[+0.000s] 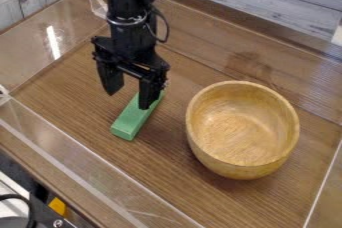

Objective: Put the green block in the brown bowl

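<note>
Green block (131, 120) flat on wooden worktop (83, 150), left of brown bowl (242, 130) in view, apart from it. Tool (130, 99) spread wide, fingers over block's far end; contact unclear.

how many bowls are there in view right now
1. The bowl sits on the table, beside the green block. I see no others, though the tool and arm could hide something small behind them.
</note>
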`<state>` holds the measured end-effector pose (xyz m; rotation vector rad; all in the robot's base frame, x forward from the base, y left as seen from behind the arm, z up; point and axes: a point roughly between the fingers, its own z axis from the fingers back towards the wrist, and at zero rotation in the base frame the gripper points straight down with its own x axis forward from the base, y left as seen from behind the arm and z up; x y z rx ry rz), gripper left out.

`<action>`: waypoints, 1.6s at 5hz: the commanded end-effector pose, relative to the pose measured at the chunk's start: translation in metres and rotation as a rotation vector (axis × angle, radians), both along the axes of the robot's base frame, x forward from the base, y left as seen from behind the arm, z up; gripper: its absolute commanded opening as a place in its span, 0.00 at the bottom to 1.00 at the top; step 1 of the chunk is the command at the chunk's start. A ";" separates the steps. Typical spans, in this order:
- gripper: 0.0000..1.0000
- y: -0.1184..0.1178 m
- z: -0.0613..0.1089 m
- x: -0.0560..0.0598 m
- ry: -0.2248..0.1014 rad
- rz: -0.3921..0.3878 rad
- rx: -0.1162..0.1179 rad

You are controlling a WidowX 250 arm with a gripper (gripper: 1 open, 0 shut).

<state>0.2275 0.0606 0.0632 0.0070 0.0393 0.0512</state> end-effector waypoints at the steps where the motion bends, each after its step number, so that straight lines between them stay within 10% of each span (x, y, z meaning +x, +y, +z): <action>1: 1.00 0.005 -0.002 0.004 -0.036 0.002 0.010; 8: 1.00 0.003 -0.032 0.010 -0.101 -0.012 -0.006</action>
